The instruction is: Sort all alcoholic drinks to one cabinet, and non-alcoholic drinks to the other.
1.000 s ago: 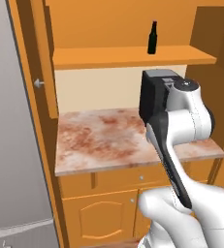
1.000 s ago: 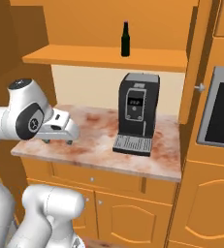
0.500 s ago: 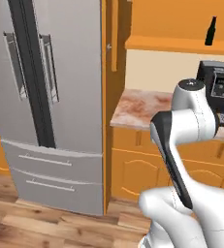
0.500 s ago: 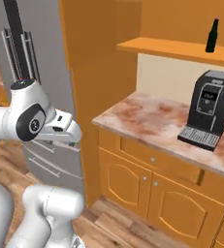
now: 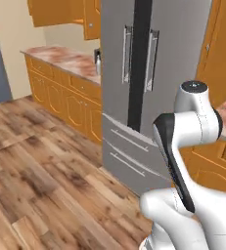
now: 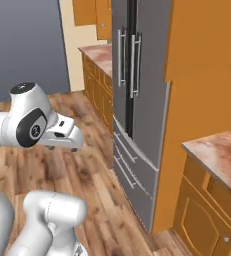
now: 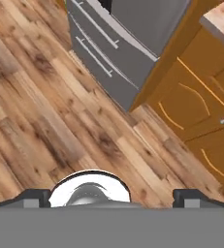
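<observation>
- Gripper (image 7: 113, 198): the two dark tips stand at the far sides of the hand view with nothing between them. The claw is wide and carries no load, as I would expect for a transit with nothing to deliver.
- Arm (image 5: 192, 122): it is folded close over the base, with the hand pointed down at the wooden floor (image 7: 50, 111). I judge this tucked pose keeps it away from furniture while the base drives.
- Refrigerator (image 5: 139, 73): its grey double doors and lower drawers are closed. It stands between a run of orange base cabinets (image 5: 65, 93) and a tall orange panel (image 6: 202, 100).
- Worktop (image 5: 65, 56): a mottled pink slab tops the base cabinets, with wall cabinets (image 5: 80, 14) hung above it.
- Small object (image 5: 97, 61): it stands at the worktop's end, just beside the refrigerator. It is too small for me to name.
- Alcoholic drinks and non-alcoholic drinks: I cannot tell from here where any of them stands. I judge the present step to be travel between stations, and sorting cannot resume until a bottle or a target cabinet is in reach.
</observation>
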